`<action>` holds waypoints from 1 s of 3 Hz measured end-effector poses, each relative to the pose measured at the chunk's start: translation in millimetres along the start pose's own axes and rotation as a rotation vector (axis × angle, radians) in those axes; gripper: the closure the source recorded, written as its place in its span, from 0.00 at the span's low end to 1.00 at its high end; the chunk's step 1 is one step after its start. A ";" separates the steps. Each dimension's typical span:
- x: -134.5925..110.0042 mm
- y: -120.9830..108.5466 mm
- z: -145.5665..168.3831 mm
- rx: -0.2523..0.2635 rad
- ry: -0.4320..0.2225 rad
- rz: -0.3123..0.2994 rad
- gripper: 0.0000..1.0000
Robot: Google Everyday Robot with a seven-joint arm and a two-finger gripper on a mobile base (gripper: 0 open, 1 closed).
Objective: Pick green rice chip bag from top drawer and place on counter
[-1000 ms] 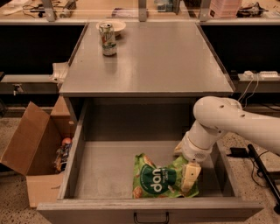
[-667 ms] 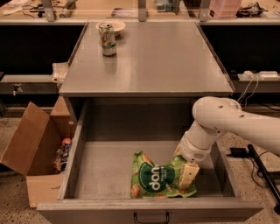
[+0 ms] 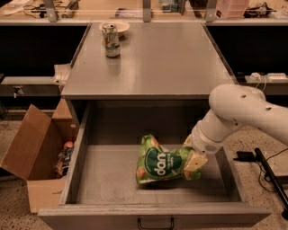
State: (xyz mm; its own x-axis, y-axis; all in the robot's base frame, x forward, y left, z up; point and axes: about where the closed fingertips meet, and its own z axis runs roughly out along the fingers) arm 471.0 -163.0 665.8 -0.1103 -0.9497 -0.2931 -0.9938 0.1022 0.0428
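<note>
The green rice chip bag (image 3: pixel 159 161) is a crinkled light-green foil bag with a dark green round logo. It hangs tilted inside the open top drawer (image 3: pixel 76 177), lifted off the drawer floor. My gripper (image 3: pixel 192 162) reaches down from the white arm at the right and is shut on the bag's right end. The grey metal counter (image 3: pixel 157 58) lies just behind and above the drawer.
A green-white soda can (image 3: pixel 110 39) stands at the counter's back left, next to a white bowl (image 3: pixel 120 26). An open brown cardboard box (image 3: pixel 31 152) sits on the floor left of the drawer. A cluttered wooden bench (image 3: pixel 135 9) runs along the back. Cables lie at right.
The bag has risen off the drawer floor and moved a little toward the back, held in my gripper. The arm has lifted with it.
</note>
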 end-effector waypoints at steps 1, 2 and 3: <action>-1.9 -11.6 -38.1 0.071 -0.058 0.037 1.00; 3.7 -39.2 -94.6 0.188 -0.122 0.078 1.00; 3.7 -39.2 -94.6 0.188 -0.122 0.078 1.00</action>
State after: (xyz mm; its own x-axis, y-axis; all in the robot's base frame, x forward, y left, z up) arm 510.5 -198.5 753.4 -0.1762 -0.8950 -0.4099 -0.9655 0.2382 -0.1050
